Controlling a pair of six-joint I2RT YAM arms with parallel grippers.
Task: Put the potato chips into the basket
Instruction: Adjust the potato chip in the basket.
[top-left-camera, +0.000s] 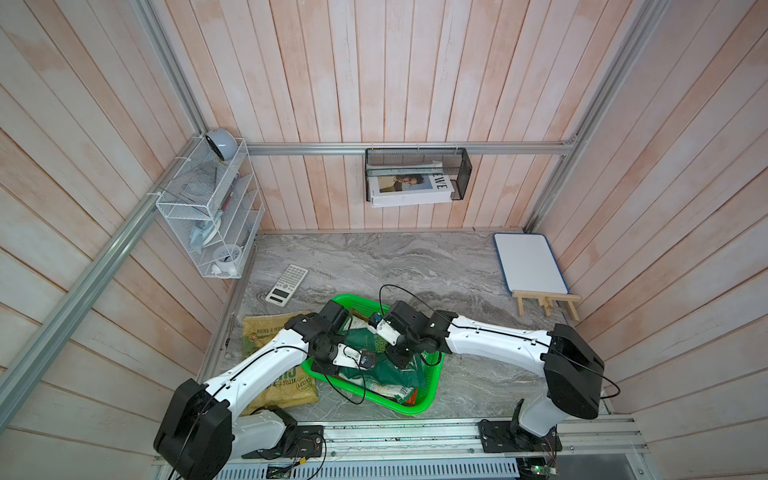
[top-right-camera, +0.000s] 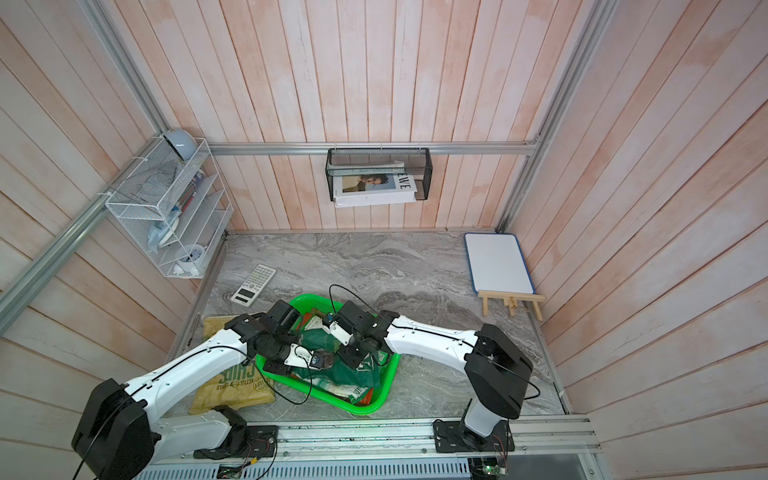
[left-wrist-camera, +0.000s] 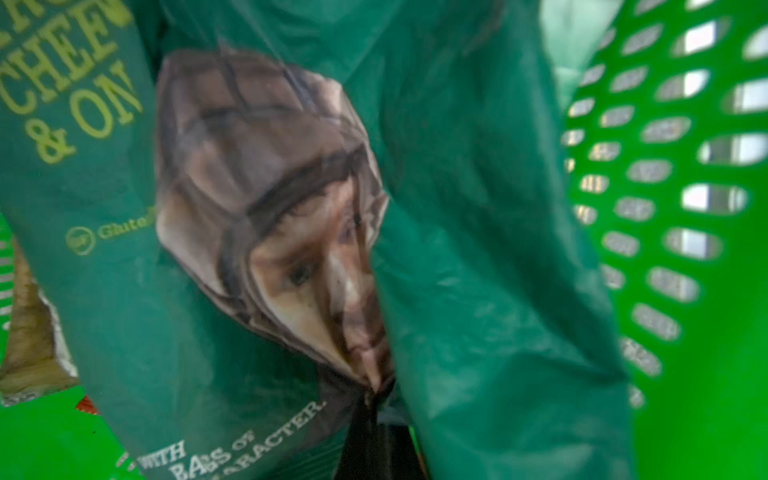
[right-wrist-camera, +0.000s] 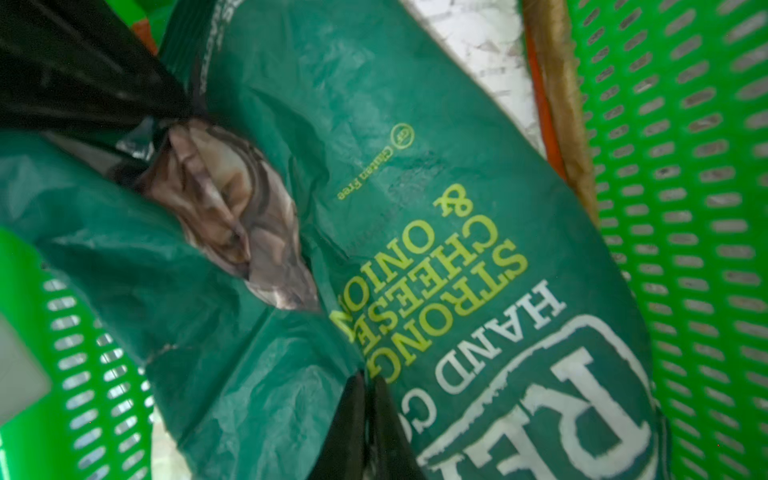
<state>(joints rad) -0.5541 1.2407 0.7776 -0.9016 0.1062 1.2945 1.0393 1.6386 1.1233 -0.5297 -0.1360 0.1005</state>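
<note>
Your left gripper (left-wrist-camera: 374, 401) is clamping fully shut on a gathered fold of the dark green bag (left-wrist-camera: 478, 249), just below the printed face. The left wrist view is showing little else. The bag is filling the frame, and the basket (left-wrist-camera: 698, 291) wall is standing just beyond it.

Your right gripper (right-wrist-camera: 365, 384) is likewise pinching shut on a crease of the same bag, beside the "STRONG CHEESE & ONION" lettering. Only the right wrist view is showing both tools at once, with the left one biting the bag across the portrait from the right one. That view is also revealing an orange-red bag (right-wrist-camera: 540, 104) and a white bag (right-wrist-camera: 478, 41) lying between the green bag and the basket wall.

In both top views the arms are hiding the fingertips. These views are giving you what the wrists cannot: the tan-yellow "CHIPS" bag (top-left-camera: 291, 388) is lying on the table (top-left-camera: 415, 257) outside the basket, under your left arm.
</note>
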